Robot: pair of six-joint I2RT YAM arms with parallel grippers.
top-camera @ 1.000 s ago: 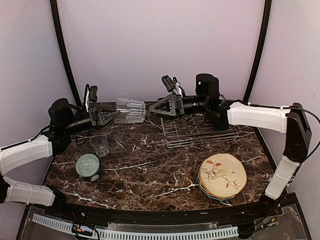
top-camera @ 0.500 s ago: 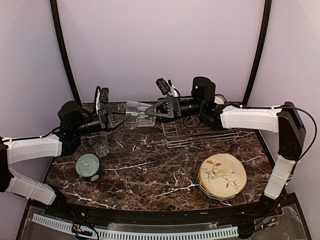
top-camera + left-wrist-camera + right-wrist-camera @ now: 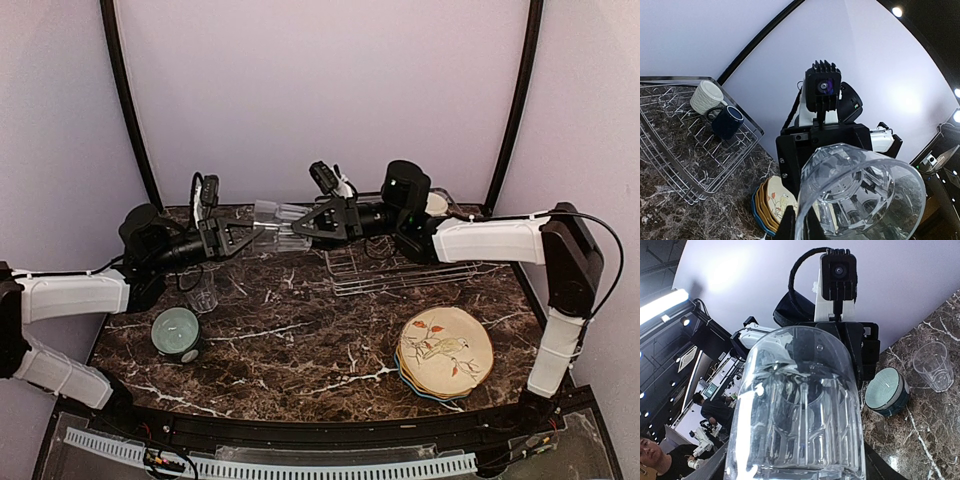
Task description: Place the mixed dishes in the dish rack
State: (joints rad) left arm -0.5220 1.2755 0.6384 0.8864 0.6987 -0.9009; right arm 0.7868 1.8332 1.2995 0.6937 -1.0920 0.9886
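Over the marble worktop's (image 3: 300, 350) far edge, the left gripper (image 3: 255, 233) pinches the wall of a ribbed clear tumbler (image 3: 278, 215). The right gripper (image 3: 296, 227) straddles it, grip unclear.

Left end effector (image 3: 246, 236) and right end effector (image 3: 297, 227) meet at clear glass tumbler (image 3: 274, 219).

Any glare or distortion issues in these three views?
Top external: even, soft light, no hot spots. Left wrist: fisheye bends the dish rack; lamps flare top right. Right wrist: clear glass tumbler fills the frame, bright streaks on its ribs.
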